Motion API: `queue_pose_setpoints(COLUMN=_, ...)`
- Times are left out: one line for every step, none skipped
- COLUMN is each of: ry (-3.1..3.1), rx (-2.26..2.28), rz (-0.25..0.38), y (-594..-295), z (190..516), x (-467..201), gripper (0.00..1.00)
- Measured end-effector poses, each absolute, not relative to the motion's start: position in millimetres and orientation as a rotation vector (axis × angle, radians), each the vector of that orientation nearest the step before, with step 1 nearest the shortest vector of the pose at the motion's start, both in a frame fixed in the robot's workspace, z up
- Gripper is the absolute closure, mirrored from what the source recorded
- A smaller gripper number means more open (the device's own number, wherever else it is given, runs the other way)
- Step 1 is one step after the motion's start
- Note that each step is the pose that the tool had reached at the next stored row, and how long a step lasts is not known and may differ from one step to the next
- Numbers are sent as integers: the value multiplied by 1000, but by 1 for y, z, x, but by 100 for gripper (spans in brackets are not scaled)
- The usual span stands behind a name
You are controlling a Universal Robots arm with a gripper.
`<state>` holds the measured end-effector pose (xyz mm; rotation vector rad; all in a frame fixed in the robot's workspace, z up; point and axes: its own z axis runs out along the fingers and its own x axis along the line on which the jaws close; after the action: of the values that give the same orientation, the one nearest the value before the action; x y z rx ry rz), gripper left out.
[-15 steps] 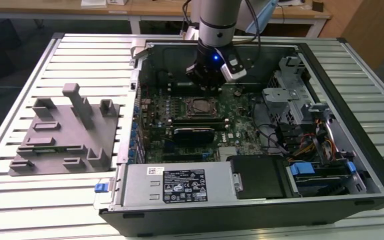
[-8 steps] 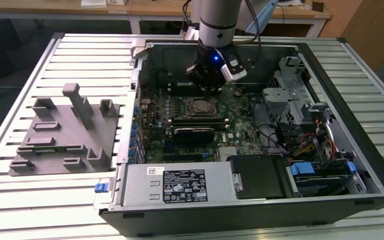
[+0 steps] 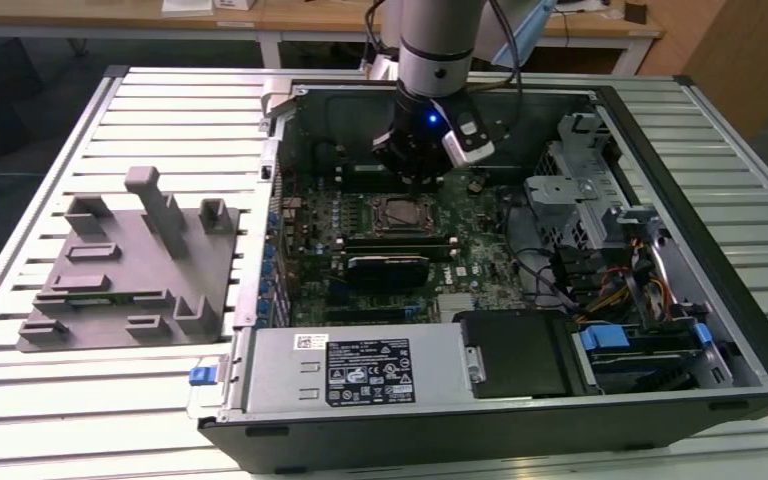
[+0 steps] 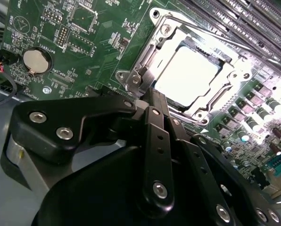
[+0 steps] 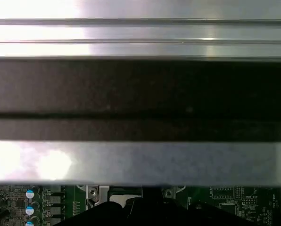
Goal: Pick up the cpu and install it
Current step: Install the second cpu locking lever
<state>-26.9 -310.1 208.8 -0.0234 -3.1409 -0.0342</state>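
The cpu (image 3: 402,213) lies flat in the motherboard socket inside the open computer case, its pale silver top glaring bright in the second wrist view (image 4: 186,75). The metal socket frame (image 4: 145,61) surrounds it. My gripper (image 3: 418,182) hangs just above the socket's far edge, its black fingers drawn together to one tip (image 4: 152,96) beside the cpu, with nothing between them. The first wrist view has the gripper's dark body (image 5: 140,214) at the edge of the picture, over the green board (image 5: 216,197).
Memory slots (image 3: 391,241) run beside the socket. A drive cage and cable bundle (image 3: 598,250) fill the case toward the exterior view's right, and the power supply (image 3: 357,365) sits at the near side. A grey fixture block (image 3: 131,260) stands on the slatted table (image 3: 37,400).
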Motion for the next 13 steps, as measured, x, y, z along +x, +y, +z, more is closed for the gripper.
queue_pose_setpoints(ry=-3141, rx=-23, rz=-34, y=-311, z=209, x=-27, gripper=89)
queue_pose_setpoints(ry=-3141, rx=-23, rz=-34, y=-311, z=209, x=-27, gripper=89)
queue_pose_setpoints(ry=-3141, rx=-23, rz=-34, y=-312, z=209, x=-27, gripper=89)
queue_pose_setpoints(ry=-3141, rx=-23, rz=-34, y=-313, z=209, x=-27, gripper=89)
queue_pose_setpoints(ry=-3141, rx=-23, rz=-34, y=-313, z=209, x=-27, gripper=89)
queue_pose_setpoints(ry=-3141, rx=-23, rz=-34, y=-314, z=209, x=-27, gripper=89)
queue_pose_setpoints(ry=-3141, rx=-23, rz=-34, y=-314, z=209, x=-27, gripper=89)
queue_pose_setpoints(ry=-3141, rx=-23, rz=-34, y=-315, z=209, x=-27, gripper=89)
queue_pose_setpoints(ry=-3141, rx=-23, rz=-34, y=-316, z=209, x=-27, gripper=89)
queue_pose_setpoints(ry=-3141, rx=-24, rz=-34, y=-316, z=209, x=-27, gripper=89)
queue_pose_setpoints(ry=-3141, rx=-24, rz=-34, y=-317, z=209, x=-27, gripper=89)
queue_pose_setpoints(ry=-3141, rx=-23, rz=-34, y=-318, z=209, x=-27, gripper=89)
queue_pose_setpoints(ry=-3141, rx=-23, rz=-34, y=-318, z=209, x=-27, gripper=89)
